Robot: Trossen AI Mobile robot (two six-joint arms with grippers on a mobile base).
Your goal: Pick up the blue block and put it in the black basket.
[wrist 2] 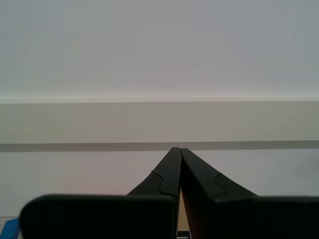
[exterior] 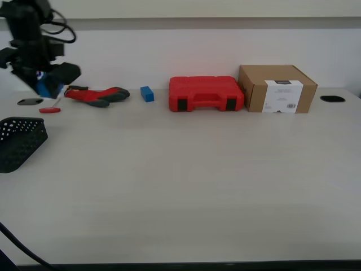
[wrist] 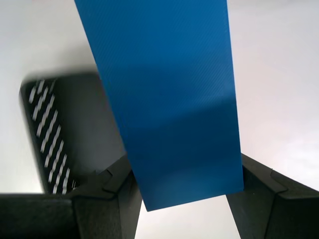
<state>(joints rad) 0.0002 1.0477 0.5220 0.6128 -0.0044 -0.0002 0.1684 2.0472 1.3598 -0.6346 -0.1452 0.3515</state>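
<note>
my first gripper (wrist: 184, 199) is clamped on the blue block (wrist: 164, 99), which fills the first wrist view as a plain blue slab running out from between the two dark fingers (wrist: 107, 199). no writing shows on its faces. in the exterior view the same gripper (exterior: 49, 84) hangs at the far end of the table (exterior: 186, 186), on the exterior view's left, with a bit of the block (exterior: 44, 87) showing blue under the dark arm, lifted off the tabletop.

the black basket (exterior: 20, 141) sits at the exterior view's left edge, nearer the camera than the gripper and apart from it. the first wrist view catches it (wrist: 65, 129) beside and below the block, blurred, its holed wall showing as pale slots.

my second gripper (wrist 2: 178, 169) has its fingers pressed together with nothing between them; its view looks over pale wall and a grey band. it does not show in the exterior view.

along the back of the table, from the exterior view's left: a small red tool (exterior: 49, 110), a red and grey glove (exterior: 97, 96), a small blue block (exterior: 147, 94) standing alone, a red case (exterior: 206, 94) with black latches, and a cardboard box (exterior: 276, 88) touching or just beside the case. the box carries a white label (exterior: 284, 96) with a dark strip on top and what looks like a barcode; the print is too small to read. two dark oval grommets (exterior: 331, 99) sit in the tabletop, one at each far end.
</note>
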